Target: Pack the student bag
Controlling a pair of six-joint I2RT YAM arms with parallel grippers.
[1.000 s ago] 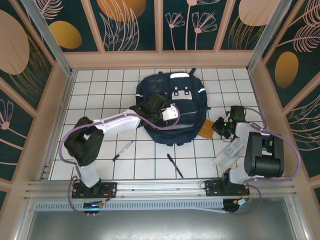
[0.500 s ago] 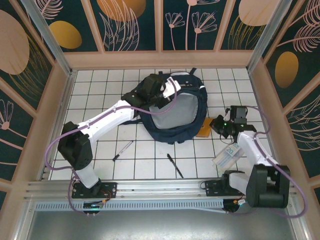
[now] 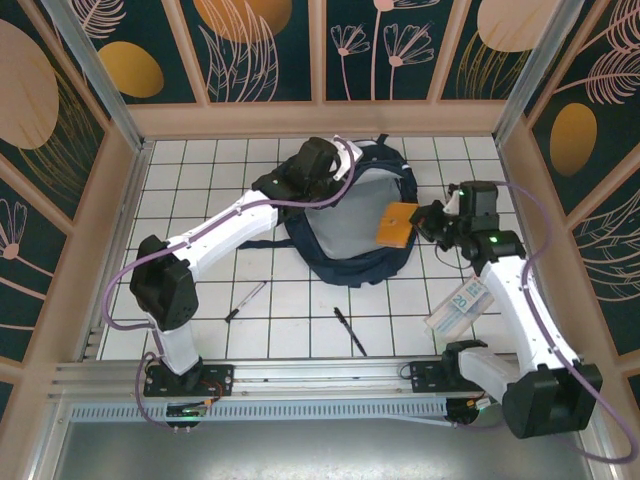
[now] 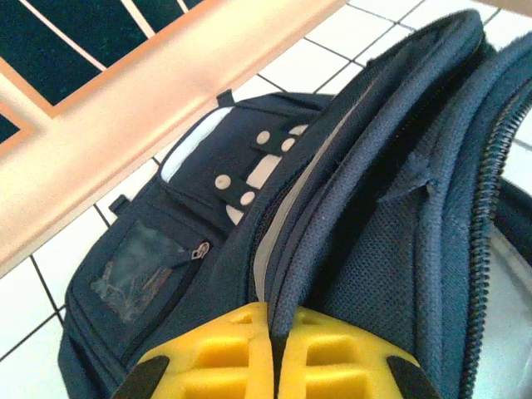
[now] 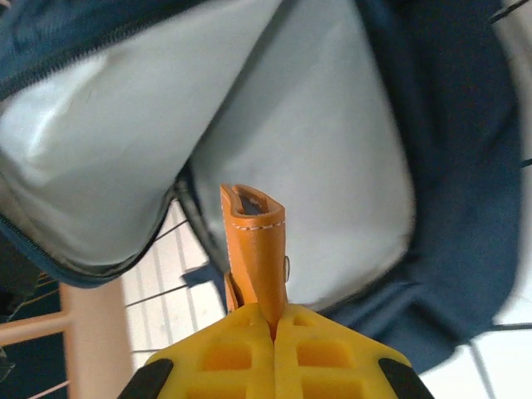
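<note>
My left hand (image 4: 273, 324) clamped shut on zip-edge fabric of student bag (image 4: 199, 216), at bag's far rim. My right hand (image 5: 273, 320) closed on one end of orange leather case (image 5: 253, 237), case upright, over bag's right edge, grey lining behind it. I see bag lying open mid-table (image 3: 200, 190), lining exposed. Grey pen (image 3: 245, 299) and black pen (image 3: 350, 331) on near side of bag, apart from it. White-blue packet (image 3: 458, 305) near-right of bag.
</note>
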